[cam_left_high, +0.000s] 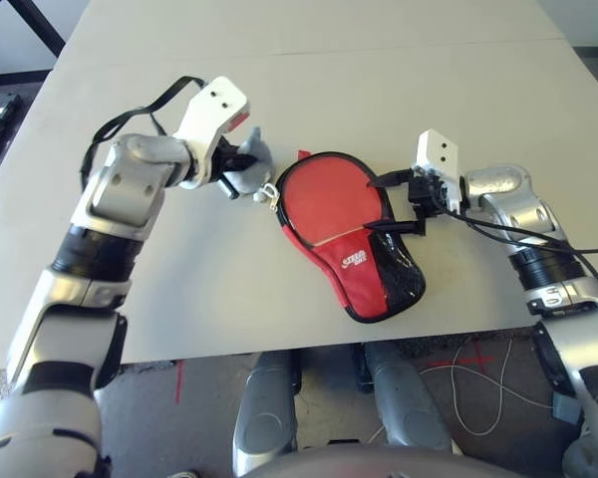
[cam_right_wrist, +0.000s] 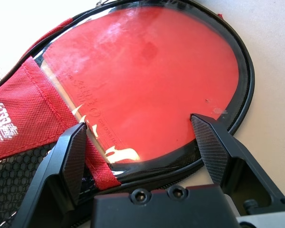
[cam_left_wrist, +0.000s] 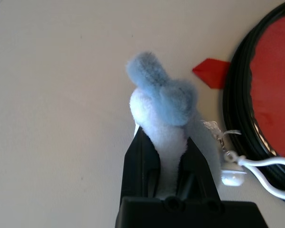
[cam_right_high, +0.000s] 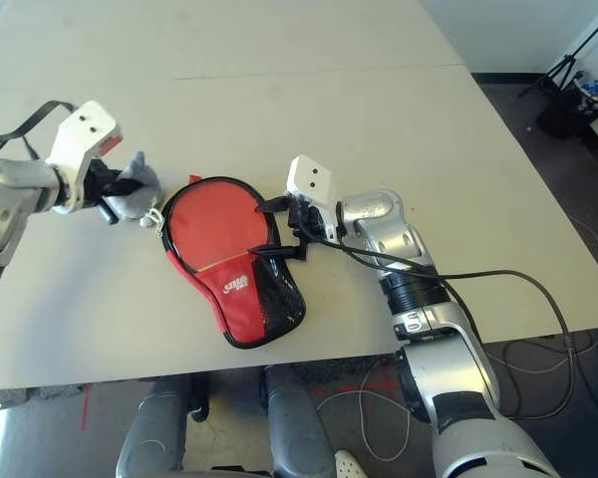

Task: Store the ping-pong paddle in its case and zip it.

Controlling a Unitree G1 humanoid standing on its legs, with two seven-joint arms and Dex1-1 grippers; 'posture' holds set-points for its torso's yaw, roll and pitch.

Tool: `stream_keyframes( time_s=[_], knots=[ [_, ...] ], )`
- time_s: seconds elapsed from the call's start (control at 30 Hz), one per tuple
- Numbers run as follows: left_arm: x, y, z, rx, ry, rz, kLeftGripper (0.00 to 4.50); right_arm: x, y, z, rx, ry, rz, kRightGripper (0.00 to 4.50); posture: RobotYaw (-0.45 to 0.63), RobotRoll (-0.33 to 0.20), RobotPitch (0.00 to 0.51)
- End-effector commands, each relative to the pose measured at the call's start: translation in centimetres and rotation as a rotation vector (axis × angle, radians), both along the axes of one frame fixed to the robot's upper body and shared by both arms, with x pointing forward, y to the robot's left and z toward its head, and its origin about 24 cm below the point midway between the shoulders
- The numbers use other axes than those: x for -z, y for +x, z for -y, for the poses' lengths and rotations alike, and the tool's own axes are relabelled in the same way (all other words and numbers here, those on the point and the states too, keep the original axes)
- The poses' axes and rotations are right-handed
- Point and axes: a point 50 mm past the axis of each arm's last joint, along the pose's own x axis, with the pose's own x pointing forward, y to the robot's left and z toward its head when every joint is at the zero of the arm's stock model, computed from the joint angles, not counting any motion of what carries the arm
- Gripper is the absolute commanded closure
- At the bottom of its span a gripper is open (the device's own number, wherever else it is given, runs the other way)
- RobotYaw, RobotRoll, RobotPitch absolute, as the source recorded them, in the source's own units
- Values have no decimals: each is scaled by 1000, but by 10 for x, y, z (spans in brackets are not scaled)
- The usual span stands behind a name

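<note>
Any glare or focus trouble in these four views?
Right wrist view: bright glints on the clear window of the case, washed-out table at the corner beyond it. Left wrist view: plush toy soft-edged. Both eye views: glints on the case's black mesh side.

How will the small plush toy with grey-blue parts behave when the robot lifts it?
The plush toy will probably be soft and light, since its fuzzy body bulges around the left gripper. It should not slip easily, as the fingers press into the fabric. Its white cord reaches onto the red case, so lifting may tug there.
</note>
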Motion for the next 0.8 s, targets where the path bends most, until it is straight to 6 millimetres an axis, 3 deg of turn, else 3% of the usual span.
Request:
stream_keyframes(
  time_s=[0.03,0.5,0.8],
  knots=[
    [-2,14,11,-1,25,49,4353,20,-6,-1,-2,-39,-69,0,-13,0,289],
    [-18,50,54,31,19,176,4358,28,-13,-7,-17,-51,-70,0,-20,0,287],
    [-27,54,104,114,-32,254,4359,30,-15,-9,-20,-51,-71,0,-34,0,281]
  ],
)
